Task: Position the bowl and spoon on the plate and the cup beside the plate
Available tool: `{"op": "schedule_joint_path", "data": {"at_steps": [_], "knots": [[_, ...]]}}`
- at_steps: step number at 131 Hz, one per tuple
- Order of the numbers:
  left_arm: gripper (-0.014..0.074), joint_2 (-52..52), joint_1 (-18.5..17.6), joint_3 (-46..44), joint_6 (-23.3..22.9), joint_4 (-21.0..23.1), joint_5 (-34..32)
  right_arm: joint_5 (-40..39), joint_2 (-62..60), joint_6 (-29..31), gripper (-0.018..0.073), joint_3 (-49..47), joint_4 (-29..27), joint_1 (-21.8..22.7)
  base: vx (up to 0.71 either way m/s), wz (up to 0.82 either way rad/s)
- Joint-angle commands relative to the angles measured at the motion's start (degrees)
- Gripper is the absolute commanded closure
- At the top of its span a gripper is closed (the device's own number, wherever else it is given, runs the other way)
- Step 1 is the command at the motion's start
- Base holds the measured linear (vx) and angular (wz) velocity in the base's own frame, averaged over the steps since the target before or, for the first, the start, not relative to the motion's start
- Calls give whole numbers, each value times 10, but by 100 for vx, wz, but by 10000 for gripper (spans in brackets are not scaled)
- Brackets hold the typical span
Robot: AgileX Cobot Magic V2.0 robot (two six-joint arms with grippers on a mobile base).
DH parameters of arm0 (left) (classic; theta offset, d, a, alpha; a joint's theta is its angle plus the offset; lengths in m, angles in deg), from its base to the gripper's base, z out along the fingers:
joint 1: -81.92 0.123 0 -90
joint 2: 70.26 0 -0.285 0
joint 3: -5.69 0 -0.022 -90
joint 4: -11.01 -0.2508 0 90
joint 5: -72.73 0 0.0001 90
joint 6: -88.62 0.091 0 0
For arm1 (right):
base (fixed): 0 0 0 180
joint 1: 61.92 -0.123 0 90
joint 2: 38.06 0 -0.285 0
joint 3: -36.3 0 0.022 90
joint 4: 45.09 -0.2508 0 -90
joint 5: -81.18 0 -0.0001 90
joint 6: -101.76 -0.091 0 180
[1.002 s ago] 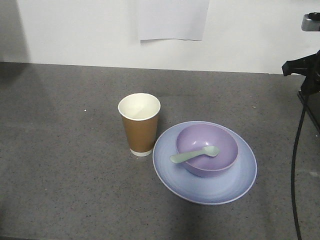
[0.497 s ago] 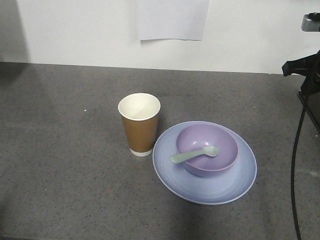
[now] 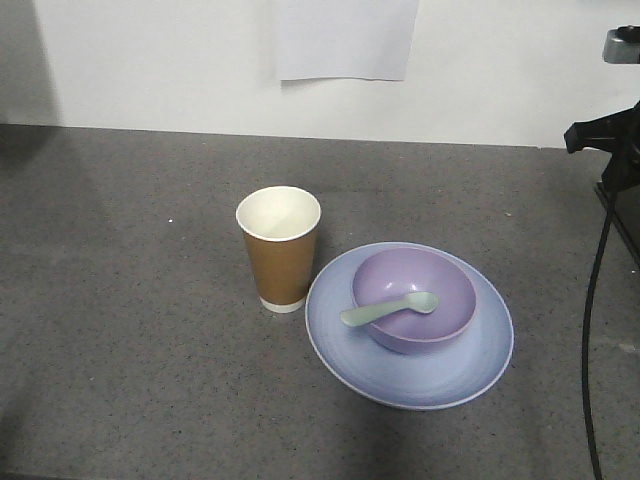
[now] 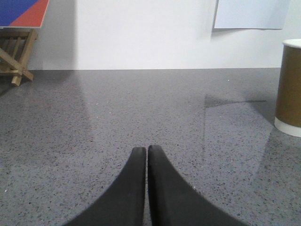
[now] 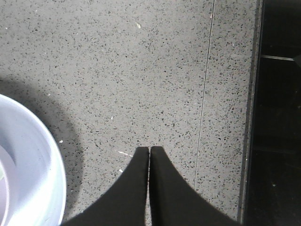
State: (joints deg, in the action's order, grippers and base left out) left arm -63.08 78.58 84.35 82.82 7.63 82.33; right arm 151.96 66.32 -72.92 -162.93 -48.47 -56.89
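Standing complete: lavender bowl (image 3: pixel 414 298) on blue plate (image 3: pixel 420 375), mint spoon (image 3: pixel 389 309) inside, handle toward 8 o'clock.
Paper cup (image 3: pixel 279 247) upright at the plate's 9 o'clock, just beside. Left tool (image 4: pixel 146 153) closed, empty, cup at its 2 o'clock; right tool (image 5: pixel 149 151) closed, empty, plate rim at its 9 o'clock. Both well above the bench (image 3: pixel 120 300); judged finished.

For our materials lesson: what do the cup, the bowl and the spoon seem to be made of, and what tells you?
The cup: probably paper, matte brown wall, white inside and base band. The bowl: likely plastic, smooth pale purple with a soft sheen, though glazed ceramic cannot be excluded. The spoon: seemingly plastic, thin, uniformly mint green.
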Motion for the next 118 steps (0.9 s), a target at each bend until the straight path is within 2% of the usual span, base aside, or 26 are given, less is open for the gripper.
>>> {"op": "schedule_joint_path", "data": {"at_steps": [1,118], "knots": [[604,-10,-2,6,-4,5,-46,-17,-28,2,568,-16,0,2,0,0],[604,-9,-2,6,-4,5,-46,-18,-28,2,568,-16,0,2,0,0]]}}
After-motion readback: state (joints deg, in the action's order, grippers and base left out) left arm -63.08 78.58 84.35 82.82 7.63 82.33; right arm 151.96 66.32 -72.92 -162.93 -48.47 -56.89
